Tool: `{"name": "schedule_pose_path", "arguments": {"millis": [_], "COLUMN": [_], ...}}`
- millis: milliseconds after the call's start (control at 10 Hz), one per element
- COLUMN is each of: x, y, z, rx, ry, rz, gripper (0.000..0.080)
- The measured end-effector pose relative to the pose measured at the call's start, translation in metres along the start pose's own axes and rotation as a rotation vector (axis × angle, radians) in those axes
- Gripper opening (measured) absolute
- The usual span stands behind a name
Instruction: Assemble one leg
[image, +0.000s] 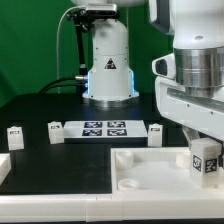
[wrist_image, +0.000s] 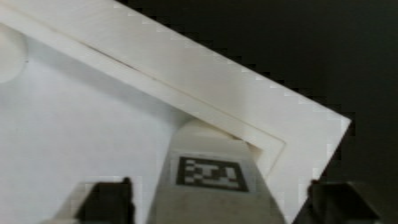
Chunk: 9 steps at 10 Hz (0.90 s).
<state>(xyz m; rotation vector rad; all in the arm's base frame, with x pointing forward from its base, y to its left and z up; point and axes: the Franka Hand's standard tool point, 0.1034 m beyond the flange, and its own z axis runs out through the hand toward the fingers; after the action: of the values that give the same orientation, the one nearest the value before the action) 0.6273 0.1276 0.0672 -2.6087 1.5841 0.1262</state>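
A small white leg (image: 205, 160) with a black-and-white tag stands upright on the near right corner of the large white panel (image: 150, 172). My gripper (image: 204, 142) is directly above it, with the fingers down either side. In the wrist view the leg (wrist_image: 214, 165) lies between the two dark fingers (wrist_image: 107, 202), with a narrow strip of light showing on each side, but the gripper (wrist_image: 217, 202) is closed on it. The leg's far end sits at the panel's rimmed corner (wrist_image: 267, 130).
The marker board (image: 105, 128) lies in front of the robot base (image: 108, 70). Three more small white legs stand on the black table: one (image: 15, 133) at the exterior view's left, one (image: 55, 130) beside the board, and one (image: 155, 133) at its right end.
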Motion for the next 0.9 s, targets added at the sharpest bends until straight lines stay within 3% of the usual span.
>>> {"name": "schedule_pose_path", "arguments": {"millis": [100, 300, 900], "x": [-0.0001, -0.0011, -0.0026], "y": [0.0004, 0.0, 0.0002], "z": [0.001, 0.0012, 0.0017], "rx": [-0.001, -0.006, -0.014], "ry": [-0.001, 0.003, 0.004], "rz": [-0.038, -0.324, -0.986], "gripper": [0.059, 0.0637, 0.0649]}}
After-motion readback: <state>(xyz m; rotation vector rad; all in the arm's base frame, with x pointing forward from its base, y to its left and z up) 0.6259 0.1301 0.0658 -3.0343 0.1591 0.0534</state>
